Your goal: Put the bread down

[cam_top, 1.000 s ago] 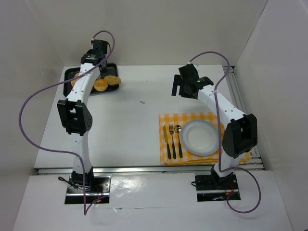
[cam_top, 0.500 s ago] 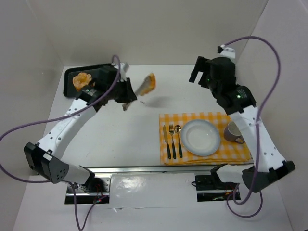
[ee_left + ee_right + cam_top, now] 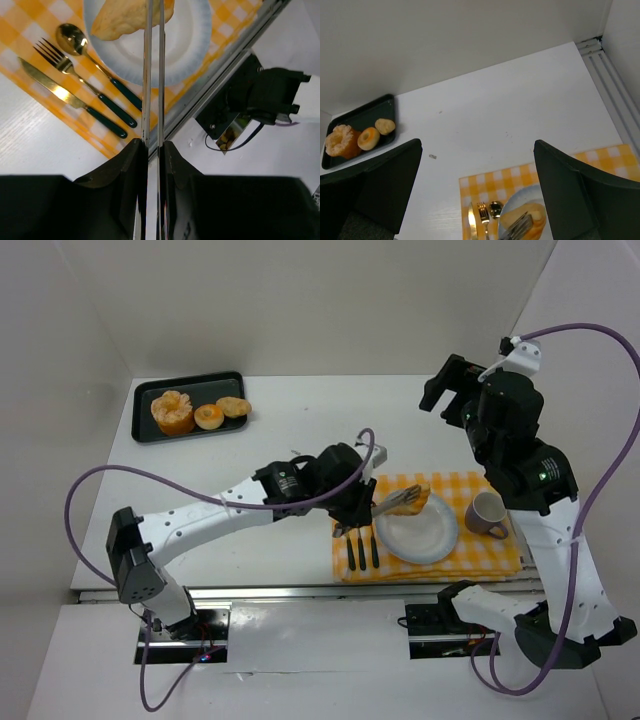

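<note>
The tongs in the left gripper (image 3: 146, 75), long and thin, clamp the golden piece of bread (image 3: 412, 500) over the round white plate (image 3: 420, 537) on the yellow checked placemat (image 3: 492, 556). Half a second ago it hung near the black tray (image 3: 215, 388). The right fingers (image 3: 375, 190) gape empty above the desk (image 3: 290, 430).

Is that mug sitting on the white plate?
No, the mug stands on the yellow checked cloth, beside the plate rather than on it.

We see a robotics lab cell: plain white walls (image 3: 330, 310) box in a white worktop (image 3: 290, 435), with cabled arms (image 3: 200, 520) bolted at the frame's bottom edge.
</note>
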Robot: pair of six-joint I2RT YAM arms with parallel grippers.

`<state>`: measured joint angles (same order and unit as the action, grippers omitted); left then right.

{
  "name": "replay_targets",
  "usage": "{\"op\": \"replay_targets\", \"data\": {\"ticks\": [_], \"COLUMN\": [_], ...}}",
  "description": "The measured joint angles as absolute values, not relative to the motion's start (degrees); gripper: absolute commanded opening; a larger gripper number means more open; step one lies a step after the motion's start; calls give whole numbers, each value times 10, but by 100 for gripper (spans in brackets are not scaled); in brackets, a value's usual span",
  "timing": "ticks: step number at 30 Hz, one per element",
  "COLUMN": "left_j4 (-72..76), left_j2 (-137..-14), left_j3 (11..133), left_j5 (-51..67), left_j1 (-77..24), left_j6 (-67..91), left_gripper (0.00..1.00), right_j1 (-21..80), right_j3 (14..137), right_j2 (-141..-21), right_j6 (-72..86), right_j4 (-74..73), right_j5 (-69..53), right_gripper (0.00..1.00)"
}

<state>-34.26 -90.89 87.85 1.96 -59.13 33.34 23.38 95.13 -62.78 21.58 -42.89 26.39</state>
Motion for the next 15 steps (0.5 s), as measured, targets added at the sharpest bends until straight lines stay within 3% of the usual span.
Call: {"op": "replay_targets", "data": {"ticks": [5, 6, 10, 12, 15], "left_j4": [-343, -342, -343, -345, -351], "left_j2": [-947, -955, -990, -999, -1001], "left_j3": [886, 888, 915, 927, 945], "left_j5": [4, 2, -1, -1, -1], "left_j1": [-624, -626, -638, -641, -642], "left_j6": [333, 332, 316, 310, 299], "left_gripper": [0, 14, 54, 62, 62], "right_j1": [234, 234, 234, 234, 234], "right_j3": [948, 948, 946, 942, 939], "right_j2": [-630, -630, -630, -631, -633], "right_j6": [216, 216, 216, 216, 216], "right_j4": [-441, -442, -442, -442, -441], "right_j5": [267, 267, 268, 269, 269], "right_gripper": [100, 100, 100, 100, 100]}}
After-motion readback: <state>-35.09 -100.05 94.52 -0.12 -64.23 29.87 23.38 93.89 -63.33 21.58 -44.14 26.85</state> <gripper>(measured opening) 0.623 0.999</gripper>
